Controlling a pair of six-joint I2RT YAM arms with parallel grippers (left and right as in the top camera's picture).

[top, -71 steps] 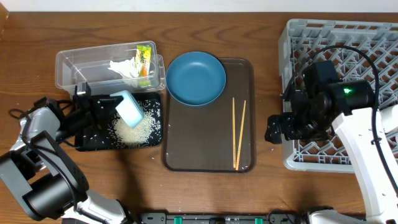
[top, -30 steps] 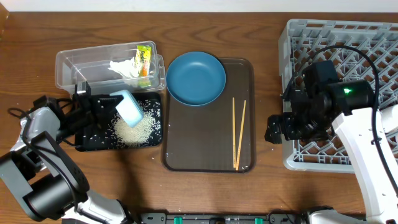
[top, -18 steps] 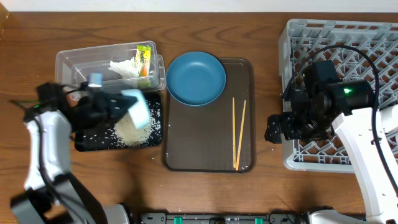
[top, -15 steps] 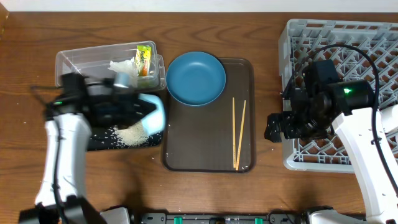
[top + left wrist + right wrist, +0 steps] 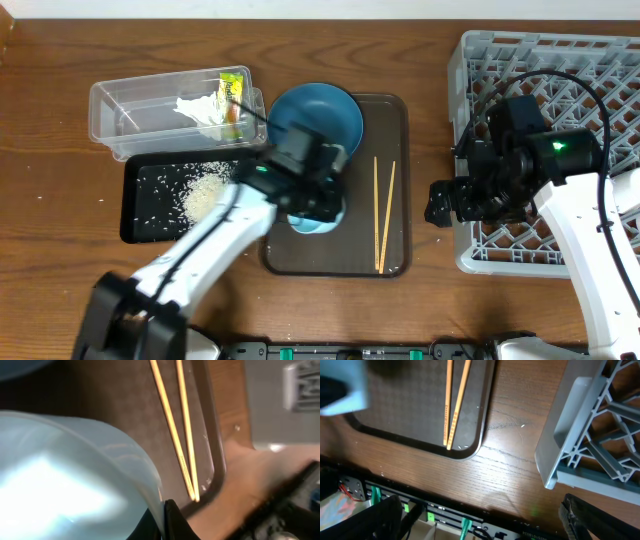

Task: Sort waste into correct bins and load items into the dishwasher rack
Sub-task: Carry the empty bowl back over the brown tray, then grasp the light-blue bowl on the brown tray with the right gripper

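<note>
Overhead, the left gripper (image 5: 318,198) clamps the white bowl (image 5: 320,221) over the brown tray (image 5: 392,255) beside the chopsticks (image 5: 383,215), while the right gripper (image 5: 441,206) hangs open by the rack (image 5: 620,60).

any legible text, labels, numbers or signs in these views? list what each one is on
No text can be read in any view.
Snack wrapper in the clear tub: printed, but too small to read.
Pale green cup: no print showing on the side in view.
Green light on the right arm: an indicator only, no characters.
</note>
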